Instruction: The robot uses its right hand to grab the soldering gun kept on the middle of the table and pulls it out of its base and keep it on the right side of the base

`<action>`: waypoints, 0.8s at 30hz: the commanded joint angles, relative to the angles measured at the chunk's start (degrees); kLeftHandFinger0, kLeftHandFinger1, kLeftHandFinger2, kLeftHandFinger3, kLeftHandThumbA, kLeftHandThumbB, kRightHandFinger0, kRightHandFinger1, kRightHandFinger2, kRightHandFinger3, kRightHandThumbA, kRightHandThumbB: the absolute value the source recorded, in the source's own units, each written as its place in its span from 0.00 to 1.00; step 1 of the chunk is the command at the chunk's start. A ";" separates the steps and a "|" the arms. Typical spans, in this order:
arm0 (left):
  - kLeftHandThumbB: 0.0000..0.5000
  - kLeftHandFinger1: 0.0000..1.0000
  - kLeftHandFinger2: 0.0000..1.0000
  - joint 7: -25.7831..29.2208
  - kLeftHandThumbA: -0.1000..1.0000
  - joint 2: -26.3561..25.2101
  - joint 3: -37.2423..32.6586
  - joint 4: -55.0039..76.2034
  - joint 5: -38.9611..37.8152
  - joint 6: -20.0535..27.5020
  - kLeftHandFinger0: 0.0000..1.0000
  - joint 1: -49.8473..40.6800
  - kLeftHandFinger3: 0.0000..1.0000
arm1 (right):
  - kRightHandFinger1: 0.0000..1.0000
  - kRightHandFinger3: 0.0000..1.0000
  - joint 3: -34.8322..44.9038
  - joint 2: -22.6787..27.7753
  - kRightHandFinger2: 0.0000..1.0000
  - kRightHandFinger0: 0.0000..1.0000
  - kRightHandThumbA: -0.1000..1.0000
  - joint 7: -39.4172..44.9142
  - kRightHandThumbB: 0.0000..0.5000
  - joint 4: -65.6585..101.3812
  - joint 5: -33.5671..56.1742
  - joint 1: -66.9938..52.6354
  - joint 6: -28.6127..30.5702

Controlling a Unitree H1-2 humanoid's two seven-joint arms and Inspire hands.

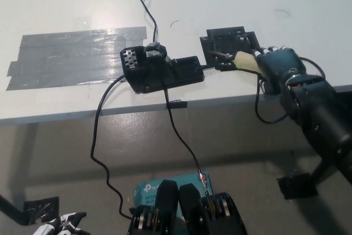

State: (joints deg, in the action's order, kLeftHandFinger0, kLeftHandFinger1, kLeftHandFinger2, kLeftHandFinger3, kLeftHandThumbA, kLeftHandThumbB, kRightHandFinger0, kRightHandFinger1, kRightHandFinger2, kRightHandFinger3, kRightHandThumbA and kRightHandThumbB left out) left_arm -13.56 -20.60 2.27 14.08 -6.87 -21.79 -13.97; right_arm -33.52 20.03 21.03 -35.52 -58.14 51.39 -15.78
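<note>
Black fingers of our right hand point(278, 65) are wrapped around the soldering gun point(242, 60), whose pale handle sticks out of the grip toward the middle of the table point(220, 4) and whose metal tip lies low over the black square pad point(230, 48) just right of the base point(162, 71). We judge the gun is out of the base and at its place on the right side, with only the letting go left. Our left hand point(58, 225) rests at the lower left corner, below the table edge; we cannot tell how its fingers stand

What could go wrong: the gun's cable point(264, 103) loops off the table edge beside our wrist, and if we let go with the handle partly over the pad's rim, the weight of that loop could drag or roll the gun toward the edge. Opening while the fingers are tangled with the cable could also flick the tip sideways into the base
</note>
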 commanded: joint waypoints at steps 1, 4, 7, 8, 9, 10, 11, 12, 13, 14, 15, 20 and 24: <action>0.46 0.47 0.53 -0.58 0.75 -1.39 -0.19 1.18 1.02 0.93 0.41 -0.49 0.76 | 1.00 1.00 0.79 2.09 1.00 1.00 0.94 5.78 1.00 2.37 0.46 3.87 -2.63; 0.46 0.45 0.51 -0.33 0.74 -1.20 0.42 1.49 0.50 -0.13 0.40 -0.93 0.74 | 1.00 1.00 1.40 2.15 1.00 1.00 0.94 5.63 1.00 2.86 1.14 4.23 -1.99; 0.50 0.45 0.51 -0.53 0.74 -1.28 0.70 1.48 0.22 -0.01 0.38 -1.10 0.74 | 1.00 1.00 2.23 2.21 1.00 1.00 0.91 6.17 1.00 3.62 1.86 4.37 -1.96; 0.53 0.44 0.50 -0.65 0.75 -1.32 0.71 1.05 0.23 0.56 0.37 -0.96 0.72 | 1.00 1.00 4.02 2.08 1.00 1.00 0.84 6.34 1.00 4.24 3.36 4.69 -2.84; 0.54 0.44 0.50 -0.72 0.76 -1.41 0.61 0.87 0.40 0.84 0.38 -0.90 0.72 | 1.00 1.00 4.24 2.21 1.00 1.00 0.84 6.77 1.00 4.49 3.34 5.05 -3.12; 0.54 0.44 0.51 -0.79 0.77 -1.54 0.43 0.75 0.65 0.98 0.38 -0.76 0.72 | 1.00 1.00 4.61 2.23 1.00 1.00 0.84 6.84 1.00 4.56 3.38 5.28 -3.13; 0.56 0.45 0.52 -0.84 0.77 -1.59 0.43 0.54 0.69 1.31 0.39 -0.76 0.73 | 1.00 1.00 5.25 2.36 1.00 1.00 0.85 7.47 1.00 5.06 3.91 5.54 -3.11; 0.56 0.44 0.51 -0.86 0.77 -1.43 0.63 0.50 0.33 1.26 0.37 -0.77 0.72 | 1.00 1.00 5.86 2.52 1.00 1.00 0.88 7.79 1.00 5.85 4.08 5.66 -3.41; 0.54 0.44 0.50 -0.67 0.75 -1.25 0.80 0.41 0.22 1.18 0.38 -0.85 0.70 | 1.00 1.00 6.69 2.48 1.00 1.00 0.88 8.12 1.00 6.37 4.56 5.81 -3.76; 0.54 0.44 0.50 -0.58 0.75 -1.19 0.81 0.49 0.29 1.09 0.38 -0.88 0.70 | 1.00 1.00 7.18 2.49 1.00 1.00 0.87 8.24 1.00 6.72 4.83 5.88 -3.86; 0.54 0.45 0.50 -0.55 0.75 -1.24 0.80 0.69 0.39 0.94 0.38 -0.99 0.70 | 1.00 1.00 7.76 2.56 1.00 1.00 0.87 8.42 1.00 7.40 5.17 5.77 -4.10; 0.51 0.45 0.50 -0.69 0.76 -1.46 1.30 0.83 0.08 0.86 0.40 -1.55 0.72 | 1.00 1.00 15.22 4.00 1.00 1.00 0.90 8.86 1.00 17.92 12.00 2.06 -4.43; 0.49 0.45 0.51 -1.10 0.76 -1.62 1.28 0.55 0.07 1.52 0.38 -1.19 0.74 | 1.00 1.00 22.88 3.56 1.00 1.00 0.91 9.02 1.00 29.28 18.65 -3.65 -4.28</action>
State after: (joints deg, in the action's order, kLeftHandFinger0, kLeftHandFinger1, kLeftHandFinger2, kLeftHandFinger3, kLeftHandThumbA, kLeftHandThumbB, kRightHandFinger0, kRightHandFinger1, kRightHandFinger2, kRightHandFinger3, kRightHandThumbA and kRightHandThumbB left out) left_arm -13.56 -20.90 3.13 13.96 -6.37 -21.76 -14.51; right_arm -16.84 22.02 29.26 -16.21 -48.96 49.75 -18.55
